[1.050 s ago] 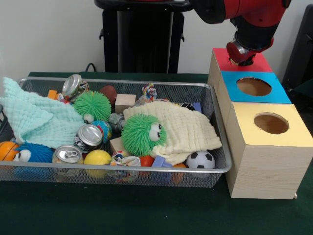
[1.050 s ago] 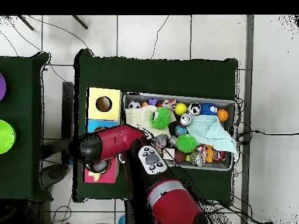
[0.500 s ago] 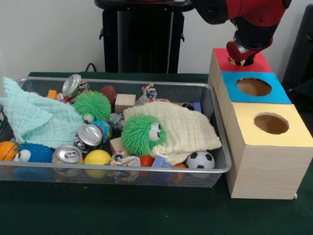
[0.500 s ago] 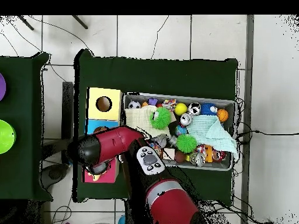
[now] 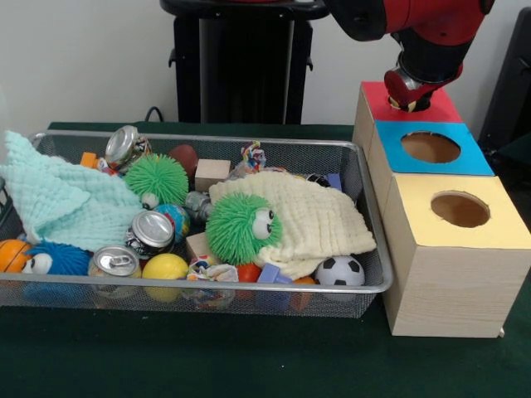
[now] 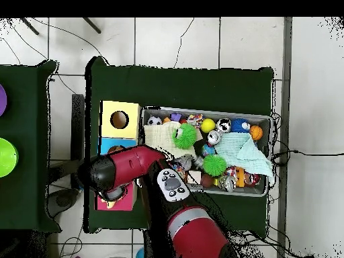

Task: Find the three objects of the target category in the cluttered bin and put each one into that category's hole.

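Bin long axis left-right; pincer over red hole.

A robotics lab: a red robot arm on a black pedestal, a green-covered table, white tiled floor crossed by loose cables, plain white wall.

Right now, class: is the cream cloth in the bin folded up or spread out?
Spread out: the cream cloth drapes loosely across the bin's right half, covering things beneath.
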Available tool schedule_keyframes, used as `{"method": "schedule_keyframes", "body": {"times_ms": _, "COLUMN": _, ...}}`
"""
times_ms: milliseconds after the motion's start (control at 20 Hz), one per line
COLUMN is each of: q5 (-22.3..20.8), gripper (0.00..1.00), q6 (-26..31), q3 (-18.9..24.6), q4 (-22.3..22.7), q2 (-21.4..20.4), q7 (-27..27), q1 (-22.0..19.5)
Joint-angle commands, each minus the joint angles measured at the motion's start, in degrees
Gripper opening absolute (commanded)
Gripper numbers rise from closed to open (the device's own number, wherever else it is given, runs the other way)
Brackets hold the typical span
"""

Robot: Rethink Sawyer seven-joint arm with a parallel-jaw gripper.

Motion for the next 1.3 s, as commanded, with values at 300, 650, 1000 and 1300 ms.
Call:
{"method": "schedule_keyframes", "body": {"times_ms": 300, "q5": -2.26, "gripper": 1.00, "q6": -1.29, "q3": -2.04, "q4": -4.29, "q2": -0.39, "q7": 4.09, "q1": -0.72}}
{"method": "schedule_keyframes", "body": {"times_ms": 650, "q5": -2.47, "gripper": 1.00, "q6": -1.21, "q3": -2.09, "q4": -4.44, "q2": -0.46, "q7": 4.00, "q1": -0.62}}
{"method": "schedule_keyframes", "body": {"times_ms": 1000, "q5": -2.67, "gripper": 0.00, "q6": -1.50, "q3": -2.06, "q4": -4.40, "q2": -0.56, "q7": 3.90, "q1": -0.54}}
{"method": "schedule_keyframes", "body": {"times_ms": 1300, "q5": -2.60, "gripper": 0.00, "q6": -1.86, "q3": -1.61, "q4": -3.92, "q2": -0.72, "q7": 3.37, "q1": -0.63}}
